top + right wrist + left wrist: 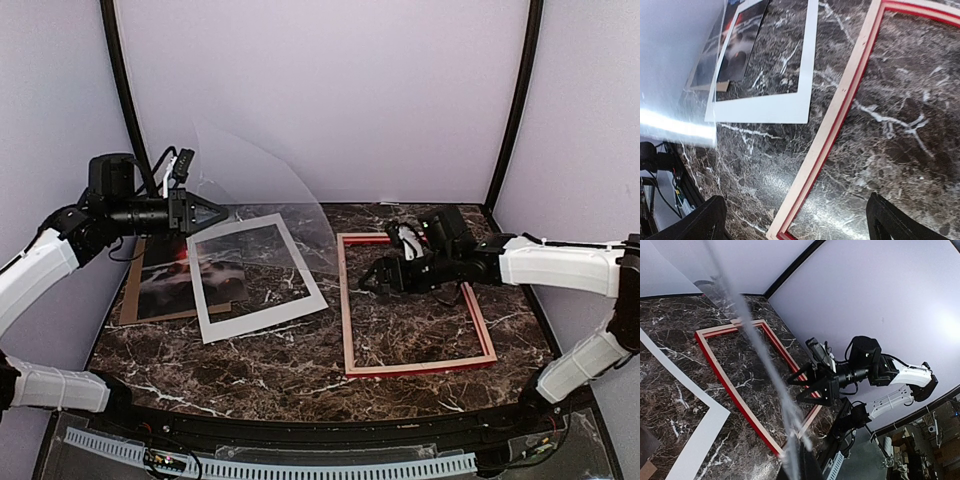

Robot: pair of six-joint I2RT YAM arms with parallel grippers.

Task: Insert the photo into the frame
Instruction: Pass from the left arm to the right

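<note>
At the left of the table [300,385], photo [165,288]: lying flat on a brown board [129,295], right part tucked under a white mat [266,319], left part showing bare.
At the table's right, frame [420,365]: lying flat, well apart from the photo, enclosing nothing but bare marble.
Above the mat, left gripper [218,212]: clamping a clear sheet [260,190] by its edge, holding it raised and bowed over the mat and photo.
Above the frame, right gripper [372,278]: hovering just inside the left rail, fingers spread wide, grasping nothing.
Handling: most likely behaving as a thin print, being light and floppy, sagging if lifted by one corner, creasing or smudging easily; probably sliding readily over the board.
Where to take hold: probably pinching the bare left or near margin, keeping off the printed picture and away from the mat's overlap; likely needing an edge nudged out past the board first, with no finger gap showing under the flat sheet.
Risk: dragging the mat along while pulling the print free, or folding it while carrying it across to the frame.
Unclear: any overhang of a photo edge beyond the board.
</note>
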